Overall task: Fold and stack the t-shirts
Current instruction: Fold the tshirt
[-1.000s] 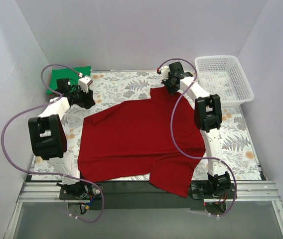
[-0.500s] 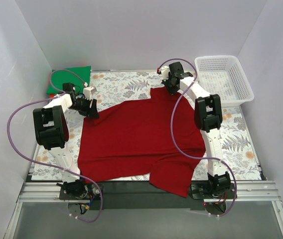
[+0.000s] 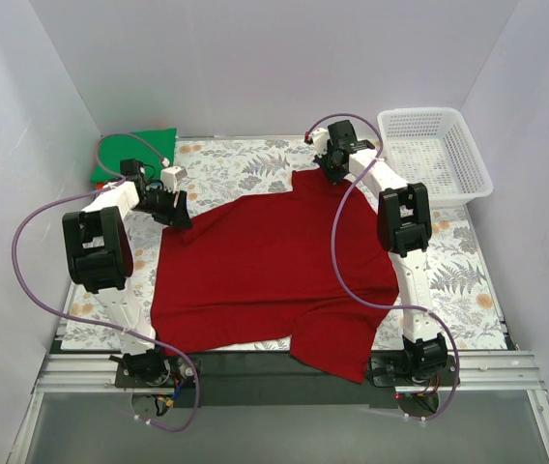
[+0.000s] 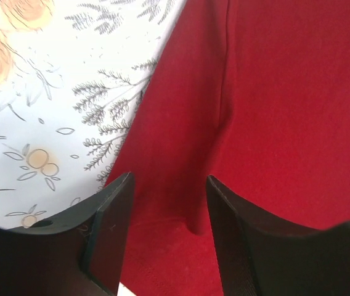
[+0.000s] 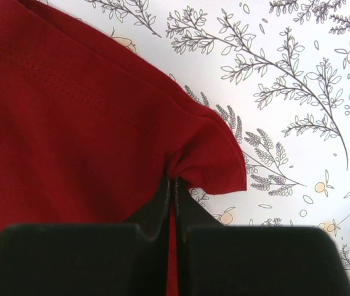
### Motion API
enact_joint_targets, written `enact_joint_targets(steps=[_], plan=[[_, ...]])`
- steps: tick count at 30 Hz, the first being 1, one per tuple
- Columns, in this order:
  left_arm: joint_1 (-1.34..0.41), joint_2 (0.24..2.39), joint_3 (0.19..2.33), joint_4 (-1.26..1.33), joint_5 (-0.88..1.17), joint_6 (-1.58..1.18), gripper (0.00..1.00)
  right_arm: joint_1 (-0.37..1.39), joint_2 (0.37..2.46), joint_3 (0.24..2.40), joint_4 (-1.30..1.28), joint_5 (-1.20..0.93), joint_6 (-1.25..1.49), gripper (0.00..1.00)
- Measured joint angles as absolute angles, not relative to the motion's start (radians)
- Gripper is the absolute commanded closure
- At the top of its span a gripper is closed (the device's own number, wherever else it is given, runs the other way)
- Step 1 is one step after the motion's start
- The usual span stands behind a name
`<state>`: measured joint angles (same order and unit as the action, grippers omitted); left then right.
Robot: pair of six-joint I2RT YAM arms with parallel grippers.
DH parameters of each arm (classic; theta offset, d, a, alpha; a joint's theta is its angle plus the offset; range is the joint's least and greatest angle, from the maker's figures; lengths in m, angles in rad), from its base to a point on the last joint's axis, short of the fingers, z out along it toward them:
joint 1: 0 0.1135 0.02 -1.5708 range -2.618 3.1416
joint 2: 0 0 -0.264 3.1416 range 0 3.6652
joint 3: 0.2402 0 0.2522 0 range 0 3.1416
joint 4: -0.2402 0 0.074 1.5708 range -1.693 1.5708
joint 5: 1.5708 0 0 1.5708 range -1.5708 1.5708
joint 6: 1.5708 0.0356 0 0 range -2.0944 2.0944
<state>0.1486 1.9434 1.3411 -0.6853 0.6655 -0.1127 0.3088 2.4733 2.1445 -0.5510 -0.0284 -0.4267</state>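
The dark red t-shirt [image 3: 265, 266] lies spread over the middle of the flowered table. My right gripper [image 3: 330, 175] is shut on its far right corner; in the right wrist view the cloth [image 5: 70, 123] bunches at my closed fingertips [image 5: 175, 182]. My left gripper [image 3: 179, 218] is open over the shirt's far left corner; in the left wrist view the red cloth [image 4: 273, 105] lies between and under the two spread fingers [image 4: 110, 228]. A bright green t-shirt [image 3: 137, 153] lies folded at the far left corner. The orange shirt just peeks out from under the green one.
A white lattice basket [image 3: 436, 153] stands at the far right corner. The red shirt's near hem hangs over the table's front edge [image 3: 255, 350]. White walls close in on three sides.
My left arm has swung right and down from near the green shirt to the red shirt's far left corner. My right gripper has kept its hold and not moved.
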Motion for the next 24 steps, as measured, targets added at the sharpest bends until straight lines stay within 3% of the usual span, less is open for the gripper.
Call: enact_joint_targets(steps=[24], plan=[[0.138,1.896,1.317,-0.777,0.687,-0.081,0.51,0.307,2.460,2.135,-0.553,-0.026,-0.427,0.99]])
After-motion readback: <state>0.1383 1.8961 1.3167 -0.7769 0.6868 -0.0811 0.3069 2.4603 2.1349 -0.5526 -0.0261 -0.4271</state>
